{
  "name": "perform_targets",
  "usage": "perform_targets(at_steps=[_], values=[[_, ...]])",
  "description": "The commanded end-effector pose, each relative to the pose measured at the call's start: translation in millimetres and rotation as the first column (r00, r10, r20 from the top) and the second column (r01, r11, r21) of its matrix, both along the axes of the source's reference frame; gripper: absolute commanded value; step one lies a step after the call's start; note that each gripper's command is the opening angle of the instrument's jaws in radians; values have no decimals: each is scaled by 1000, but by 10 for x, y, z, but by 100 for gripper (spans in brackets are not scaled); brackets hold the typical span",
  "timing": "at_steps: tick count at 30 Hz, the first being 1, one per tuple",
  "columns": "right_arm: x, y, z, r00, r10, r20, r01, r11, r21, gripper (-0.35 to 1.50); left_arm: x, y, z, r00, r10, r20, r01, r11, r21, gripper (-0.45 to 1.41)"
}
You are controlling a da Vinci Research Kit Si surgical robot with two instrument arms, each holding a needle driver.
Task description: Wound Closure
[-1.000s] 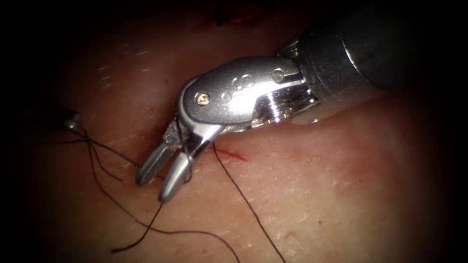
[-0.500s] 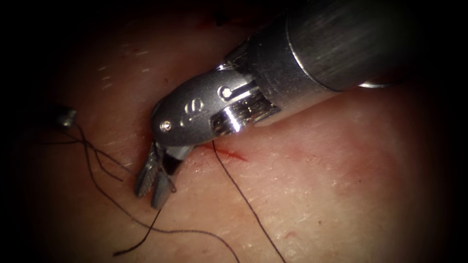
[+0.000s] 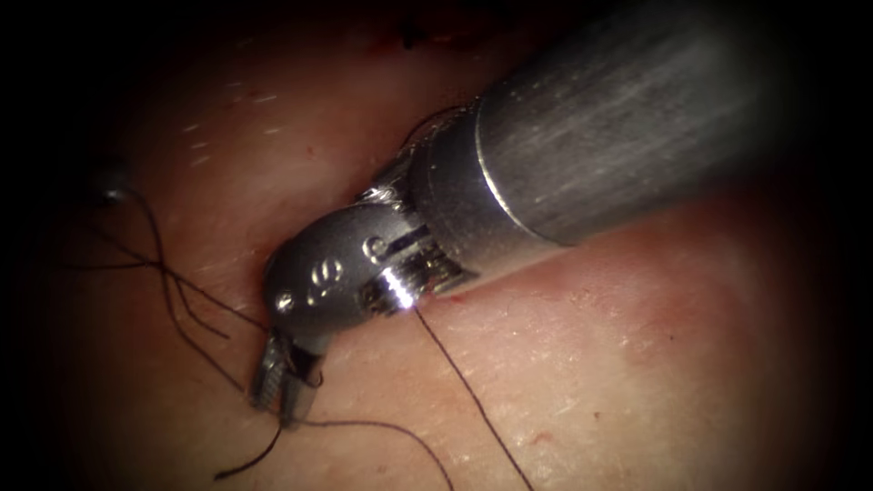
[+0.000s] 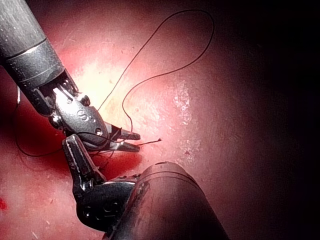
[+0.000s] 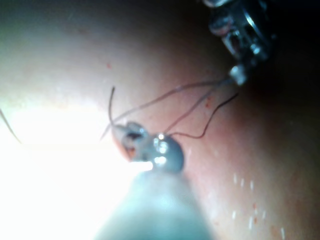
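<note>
With the thread (image 3: 473,400) looped around it, the right tool (image 3: 284,400) points its tips down at the tissue (image 3: 637,364). Its jaws are parted, and the strand runs off both ways across the surface. The thread end (image 3: 218,475) lies just beside the tips.

The wrist joint carries stamped characters; I cannot read them reliably. A small streak of red fluid (image 3: 457,293) sits on the tissue against the wrist.

The left tool (image 3: 114,191) is well apart, at the dim left edge of the endoscope view. In the right wrist view several strands converge at its tip (image 5: 237,75), and its jaws are closed on the thread. The strands stretch from there toward the right tool (image 5: 127,136).
</note>
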State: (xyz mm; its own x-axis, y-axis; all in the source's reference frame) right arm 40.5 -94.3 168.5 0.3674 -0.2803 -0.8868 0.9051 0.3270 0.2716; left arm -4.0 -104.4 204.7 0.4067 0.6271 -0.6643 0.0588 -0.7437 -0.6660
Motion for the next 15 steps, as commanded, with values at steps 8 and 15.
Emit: perform_targets(at_steps=[8, 15], values=[[9, -29, -7, 1000, -7, 18, 7, 1000, 7, 64, -19, -14, -2, 999, -36, -16, 37, 999, 39, -45], [13, -40, -11, 999, -4, 37, 3, 1000, 17, 76, -16, -18, 7, 999, -28, -16, 29, 999, 33, -45]])
